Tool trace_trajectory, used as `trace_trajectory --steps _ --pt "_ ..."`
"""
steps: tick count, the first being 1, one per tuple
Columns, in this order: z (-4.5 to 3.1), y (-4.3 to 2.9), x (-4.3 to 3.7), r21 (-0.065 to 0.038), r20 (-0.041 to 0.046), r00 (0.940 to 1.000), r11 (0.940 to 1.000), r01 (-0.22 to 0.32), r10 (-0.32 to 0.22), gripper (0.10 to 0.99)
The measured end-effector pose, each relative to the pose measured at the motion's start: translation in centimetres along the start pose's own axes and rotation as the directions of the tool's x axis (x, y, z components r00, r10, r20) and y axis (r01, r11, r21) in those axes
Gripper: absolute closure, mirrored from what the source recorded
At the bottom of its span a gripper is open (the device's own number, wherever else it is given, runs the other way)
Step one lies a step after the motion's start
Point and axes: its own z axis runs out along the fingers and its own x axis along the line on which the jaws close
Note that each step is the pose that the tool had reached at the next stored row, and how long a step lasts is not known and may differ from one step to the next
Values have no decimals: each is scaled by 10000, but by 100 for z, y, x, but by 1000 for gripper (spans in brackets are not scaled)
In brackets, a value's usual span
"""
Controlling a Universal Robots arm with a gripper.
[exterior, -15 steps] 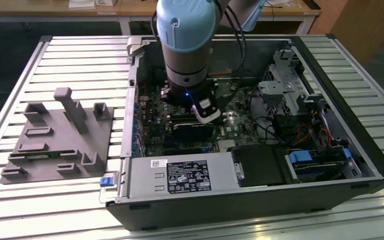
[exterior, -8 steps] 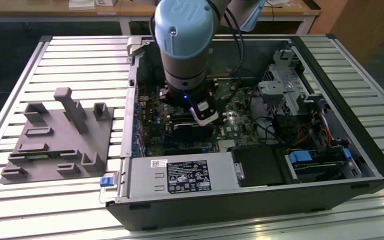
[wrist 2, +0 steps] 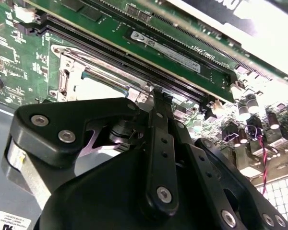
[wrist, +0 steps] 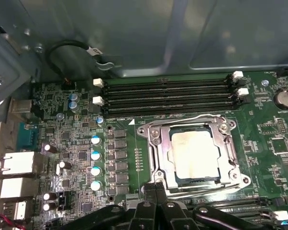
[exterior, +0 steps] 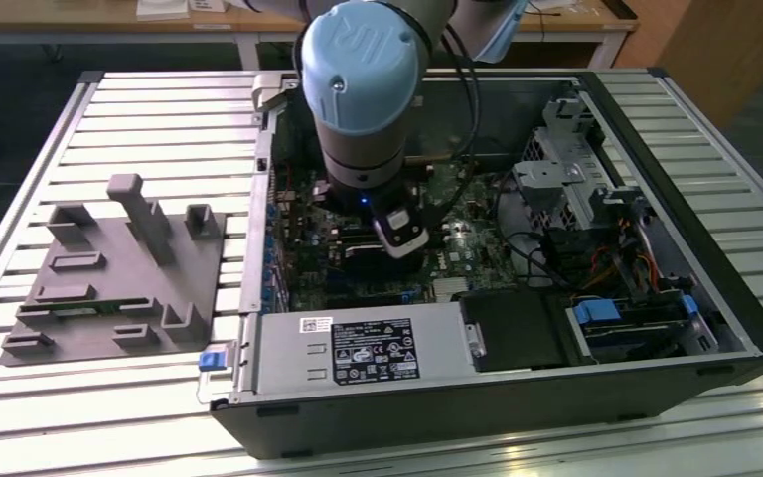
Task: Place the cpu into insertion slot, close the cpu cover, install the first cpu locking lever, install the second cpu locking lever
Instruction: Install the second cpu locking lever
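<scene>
Black gripper (wrist: 156, 189) fingers (wrist: 149, 191) sit pressed together, empty, just beside the slot (wrist: 151, 143). Pale, smudged cpu (wrist: 194, 152) lies inside it, framed by the silver cover (wrist: 229, 143). Exterior view adds the open case (exterior: 699, 298).

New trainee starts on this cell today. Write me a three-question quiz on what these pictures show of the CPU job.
1. True or false: the cpu already lies in the insertion slot.
2. In the first wrist view, the cpu cover is: A) lying flat around the chip, B) standing upright, C) lying on the grey fixture plate.
3. In the first wrist view, what lies just beyond the socket, towards the case wall?

Key
1. True.
2. A.
3. The long black memory slots with white end clips.
</scene>
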Motion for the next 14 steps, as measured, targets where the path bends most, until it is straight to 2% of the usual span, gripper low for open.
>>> trace_trajectory --steps 6,14 --pt "36 -18 12 -145 -15 10000 9999 -11 11 980" --pt "69 -33 23 -225 -26 10000 9997 -7 6 980"
